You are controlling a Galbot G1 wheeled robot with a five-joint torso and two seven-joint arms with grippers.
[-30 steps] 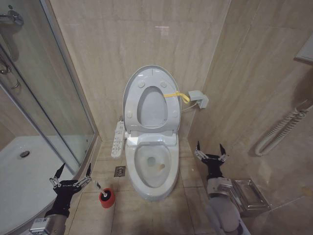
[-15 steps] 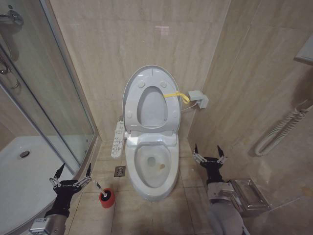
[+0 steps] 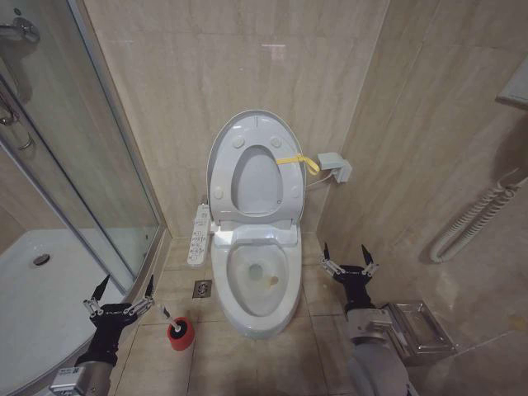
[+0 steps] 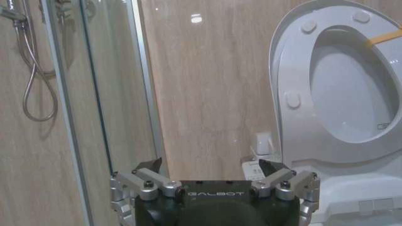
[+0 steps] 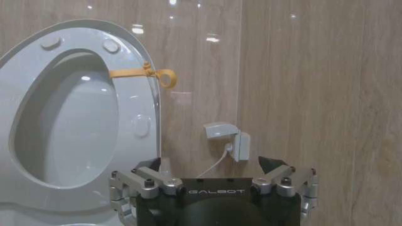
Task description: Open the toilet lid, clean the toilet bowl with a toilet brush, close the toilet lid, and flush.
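Note:
The toilet lid (image 3: 256,183) stands raised against the back wall, with the white seat ring and its yellow strap (image 3: 299,161) raised in front of it. Below them the toilet bowl (image 3: 255,279) lies uncovered, its drain hole visible. The toilet brush (image 3: 164,314) stands in its red holder (image 3: 181,334) on the floor, left of the bowl. My left gripper (image 3: 128,281) is open, just left of the brush handle and apart from it. My right gripper (image 3: 344,247) is open and empty, right of the bowl. The wrist views show the open left gripper (image 4: 210,165), the open right gripper (image 5: 212,165) and the raised lid (image 5: 69,117).
A glass shower enclosure (image 3: 91,165) and a white shower tray (image 3: 33,289) fill the left side. A long button panel (image 3: 199,235) hangs beside the bowl, above a floor drain (image 3: 202,288). A wall socket (image 3: 336,167), a corrugated hose (image 3: 474,219) and a metal box (image 3: 417,330) are at the right.
My right gripper has shifted a little to the left, toward the toilet, and slightly up. The left gripper, the brush and the lid have not moved.

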